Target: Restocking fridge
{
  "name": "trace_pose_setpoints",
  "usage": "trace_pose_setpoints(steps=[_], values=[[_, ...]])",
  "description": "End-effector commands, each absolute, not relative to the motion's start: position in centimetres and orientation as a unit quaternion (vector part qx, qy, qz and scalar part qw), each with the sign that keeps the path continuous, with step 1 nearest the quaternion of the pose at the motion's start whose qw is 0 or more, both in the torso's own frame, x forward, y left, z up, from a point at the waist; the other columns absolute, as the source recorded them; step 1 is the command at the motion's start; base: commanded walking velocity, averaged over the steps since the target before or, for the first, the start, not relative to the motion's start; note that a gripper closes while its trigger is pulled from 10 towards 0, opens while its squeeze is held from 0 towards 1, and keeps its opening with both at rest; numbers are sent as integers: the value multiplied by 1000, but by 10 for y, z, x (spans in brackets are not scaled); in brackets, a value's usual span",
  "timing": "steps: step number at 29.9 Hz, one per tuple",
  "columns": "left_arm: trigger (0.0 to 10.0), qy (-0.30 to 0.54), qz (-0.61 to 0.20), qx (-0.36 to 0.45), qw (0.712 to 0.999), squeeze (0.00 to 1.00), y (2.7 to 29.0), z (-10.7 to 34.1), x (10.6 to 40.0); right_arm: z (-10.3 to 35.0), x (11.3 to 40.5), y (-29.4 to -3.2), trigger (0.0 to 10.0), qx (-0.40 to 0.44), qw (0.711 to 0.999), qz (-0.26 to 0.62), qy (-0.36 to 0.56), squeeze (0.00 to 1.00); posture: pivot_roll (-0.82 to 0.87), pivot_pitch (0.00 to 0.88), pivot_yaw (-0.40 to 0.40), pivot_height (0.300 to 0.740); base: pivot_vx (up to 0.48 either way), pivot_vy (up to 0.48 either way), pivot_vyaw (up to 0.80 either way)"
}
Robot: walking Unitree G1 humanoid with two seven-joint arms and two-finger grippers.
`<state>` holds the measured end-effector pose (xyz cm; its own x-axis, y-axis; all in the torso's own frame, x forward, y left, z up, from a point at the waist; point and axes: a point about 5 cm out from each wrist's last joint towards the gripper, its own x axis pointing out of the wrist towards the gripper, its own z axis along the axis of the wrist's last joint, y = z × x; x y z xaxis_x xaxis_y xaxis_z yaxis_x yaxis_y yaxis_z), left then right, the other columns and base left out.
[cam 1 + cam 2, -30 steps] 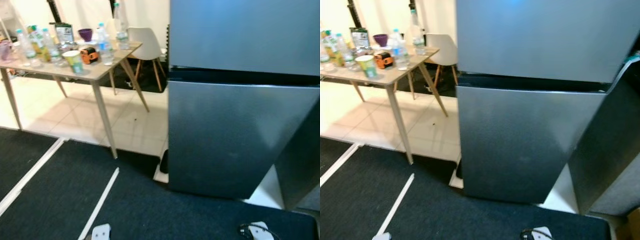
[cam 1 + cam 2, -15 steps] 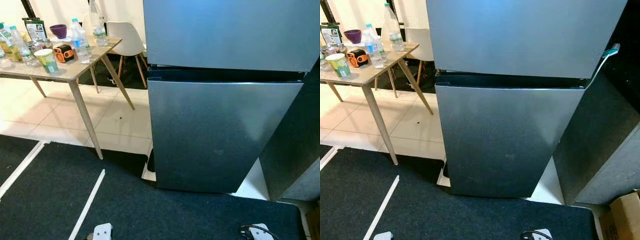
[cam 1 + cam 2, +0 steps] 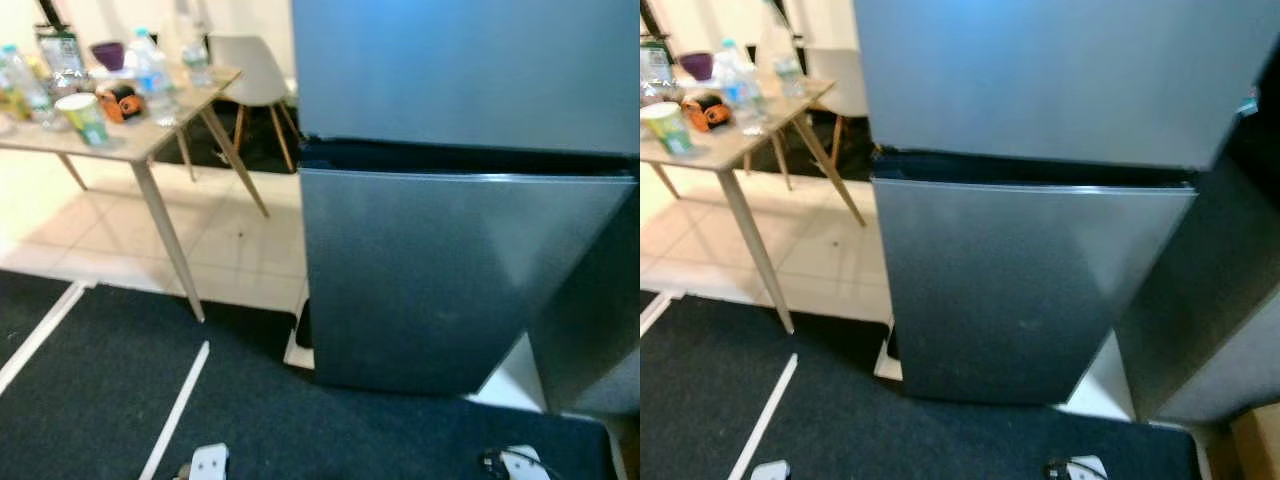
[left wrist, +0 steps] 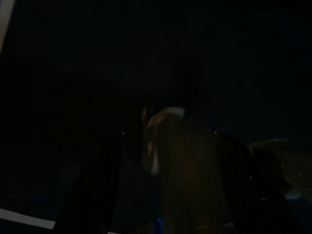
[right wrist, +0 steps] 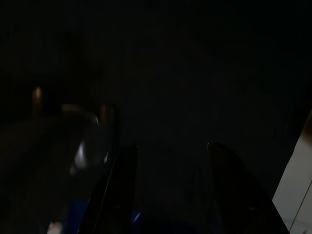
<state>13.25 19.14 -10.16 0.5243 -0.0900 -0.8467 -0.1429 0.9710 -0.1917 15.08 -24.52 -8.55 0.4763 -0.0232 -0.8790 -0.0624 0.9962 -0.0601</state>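
Straight ahead, closed grey fridge (image 3: 450, 250)

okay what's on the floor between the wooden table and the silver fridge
Pale tiled floor and the dark carpet edge, seen from the head views; nothing stands between light wooden table and silver fridge.

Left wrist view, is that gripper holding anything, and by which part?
It cannot be told. The view is very dark: a dim brownish shape with a pale top sits at the left gripper, but no grip can be made out.
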Motion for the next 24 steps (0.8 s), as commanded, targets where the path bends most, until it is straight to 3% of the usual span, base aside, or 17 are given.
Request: trace_pose_setpoints(steps=[1,11,20,24], values=[[10000,493,15,-114,862,0,193,-102,130,-87,150,-238,10000,-34,859,19,510,0,-24,39,9,740,311,0,0],[10000,494,13,-113,862,0,194,-103,129,-81,165,-233,10000,3,882,24,471,0,-24,45,10,740,312,0,0],[10000,495,16,-108,862,0,196,-102,129,-63,201,-215,10000,98,908,94,395,0,-23,42,9,740,296,0,0],[10000,491,20,-105,865,0,196,-102,131,-38,236,-207,10000,169,925,124,316,0,-26,35,7,740,0,0,0]])
